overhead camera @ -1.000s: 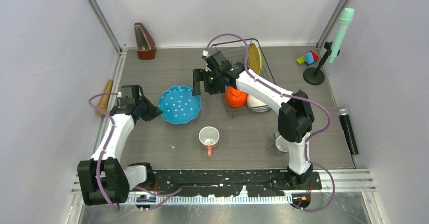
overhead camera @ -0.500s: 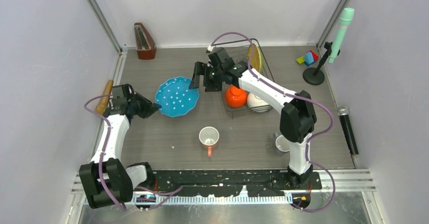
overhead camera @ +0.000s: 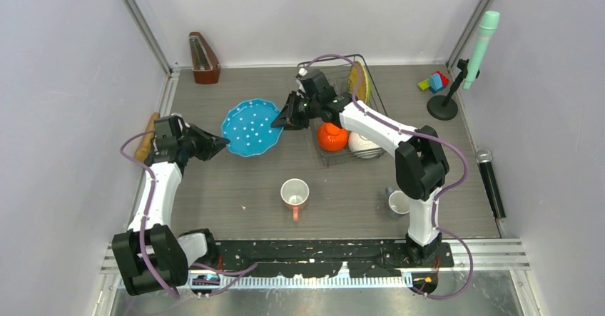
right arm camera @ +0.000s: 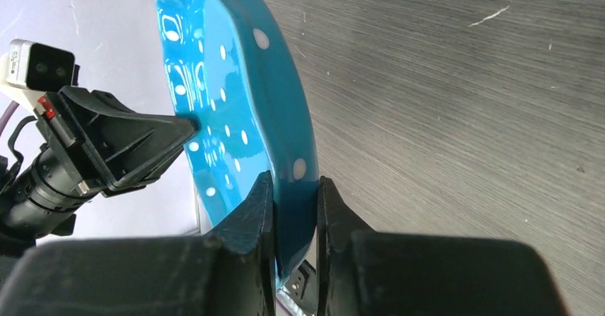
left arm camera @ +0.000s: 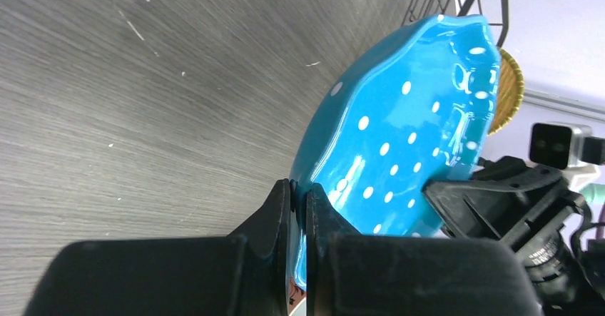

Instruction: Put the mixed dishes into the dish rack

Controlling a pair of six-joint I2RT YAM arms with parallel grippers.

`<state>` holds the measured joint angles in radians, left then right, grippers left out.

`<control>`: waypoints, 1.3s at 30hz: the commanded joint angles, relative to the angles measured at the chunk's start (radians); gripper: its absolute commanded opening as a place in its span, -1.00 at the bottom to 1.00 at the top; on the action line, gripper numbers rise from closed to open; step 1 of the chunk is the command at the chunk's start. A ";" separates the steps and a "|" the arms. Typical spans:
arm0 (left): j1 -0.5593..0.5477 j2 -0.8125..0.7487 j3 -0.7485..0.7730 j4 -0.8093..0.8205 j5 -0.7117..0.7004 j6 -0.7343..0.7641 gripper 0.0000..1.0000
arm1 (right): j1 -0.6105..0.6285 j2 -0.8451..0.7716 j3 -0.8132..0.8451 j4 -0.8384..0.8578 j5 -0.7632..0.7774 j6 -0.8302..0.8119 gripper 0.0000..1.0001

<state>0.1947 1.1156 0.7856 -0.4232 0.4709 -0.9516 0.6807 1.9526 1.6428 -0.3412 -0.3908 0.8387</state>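
Observation:
A scalloped blue plate with white dots (overhead camera: 251,127) is held tilted off the table between both arms. My left gripper (overhead camera: 222,143) is shut on its left rim (left arm camera: 299,187), and my right gripper (overhead camera: 280,121) is shut on the opposite rim (right arm camera: 294,180). The dark wire dish rack (overhead camera: 377,95) stands behind the right gripper. It holds an orange bowl (overhead camera: 332,138), a white bowl (overhead camera: 364,146) and an upright yellow woven plate (overhead camera: 359,80). A white mug (overhead camera: 294,193) with an orange handle stands on the table in front. A small grey-blue mug (overhead camera: 397,202) stands by the right arm.
A wooden metronome (overhead camera: 204,58) stands at the back left and a rolling pin (overhead camera: 147,136) lies along the left edge. Toy blocks (overhead camera: 434,82) and a stand with a green microphone (overhead camera: 456,80) are at the back right. A black microphone (overhead camera: 491,180) lies at the right edge.
The left gripper lifted the blue plate up and back and tilted it. The right gripper moved onto the plate's right rim and closed on it.

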 commanded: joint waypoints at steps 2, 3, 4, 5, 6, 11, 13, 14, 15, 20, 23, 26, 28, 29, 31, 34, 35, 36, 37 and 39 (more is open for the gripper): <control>0.004 -0.026 0.036 0.140 0.144 -0.036 -0.82 | -0.012 -0.075 0.010 0.114 -0.055 0.055 -0.99; 0.004 -0.024 0.042 0.125 0.145 -0.020 -0.56 | -0.015 -0.079 0.012 0.114 -0.049 0.052 -0.99; 0.005 -0.025 0.047 0.116 0.144 0.001 -0.35 | -0.024 -0.089 0.014 0.114 -0.033 0.044 -0.99; 0.005 -0.031 0.050 0.107 0.140 0.017 -0.17 | -0.029 -0.094 0.020 0.110 -0.023 0.035 -0.99; 0.004 -0.039 0.050 0.102 0.136 0.029 -0.02 | -0.043 -0.105 0.024 0.097 -0.003 0.029 -0.99; 0.005 -0.059 0.071 0.041 0.123 0.094 0.42 | -0.095 -0.129 0.126 -0.002 0.058 -0.056 -0.99; 0.005 -0.062 0.076 0.028 0.128 0.107 0.44 | -0.117 -0.138 0.181 -0.066 0.114 -0.114 -0.99; 0.005 -0.063 0.075 0.028 0.136 0.114 0.45 | -0.122 -0.142 0.221 -0.117 0.138 -0.138 -0.99; 0.005 -0.062 0.074 0.031 0.148 0.120 0.45 | -0.130 -0.149 0.240 -0.145 0.189 -0.195 -0.99; -0.006 -0.042 0.054 0.078 0.305 0.185 0.40 | -0.142 -0.182 0.362 -0.324 0.429 -0.401 -0.99; -0.032 -0.038 0.055 0.057 0.320 0.232 0.43 | -0.154 -0.215 0.384 -0.356 0.598 -0.516 -0.99; -0.062 -0.050 0.054 0.038 0.292 0.262 0.51 | -0.162 -0.236 0.396 -0.366 0.729 -0.623 -0.99; -0.090 -0.060 0.058 0.025 0.257 0.274 0.53 | -0.165 -0.242 0.401 -0.369 0.827 -0.696 -0.99; -0.109 -0.062 0.061 0.018 0.239 0.281 0.54 | -0.166 -0.241 0.406 -0.368 0.858 -0.713 -0.99; -0.153 -0.061 0.074 -0.002 0.197 0.296 0.56 | -0.167 -0.229 0.429 -0.376 0.947 -0.767 -0.99; -0.237 -0.050 0.088 -0.018 0.139 0.309 0.58 | -0.167 -0.190 0.463 -0.393 1.056 -0.844 -0.99; -0.254 -0.046 0.089 -0.019 0.128 0.308 0.58 | -0.167 -0.181 0.471 -0.395 1.074 -0.870 -0.99; -0.268 -0.043 0.091 -0.020 0.119 0.307 0.58 | -0.166 -0.167 0.473 -0.394 1.102 -0.880 -0.99; -0.280 -0.039 0.092 -0.020 0.111 0.307 0.59 | -0.167 -0.160 0.476 -0.394 1.115 -0.898 -0.99; -0.300 -0.030 0.095 -0.021 0.098 0.305 0.59 | -0.167 -0.135 0.480 -0.391 1.160 -0.919 -0.99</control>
<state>-0.0750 1.0767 0.8356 -0.4385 0.6216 -0.6701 0.5121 1.8076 2.0415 -0.8555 0.5961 0.0147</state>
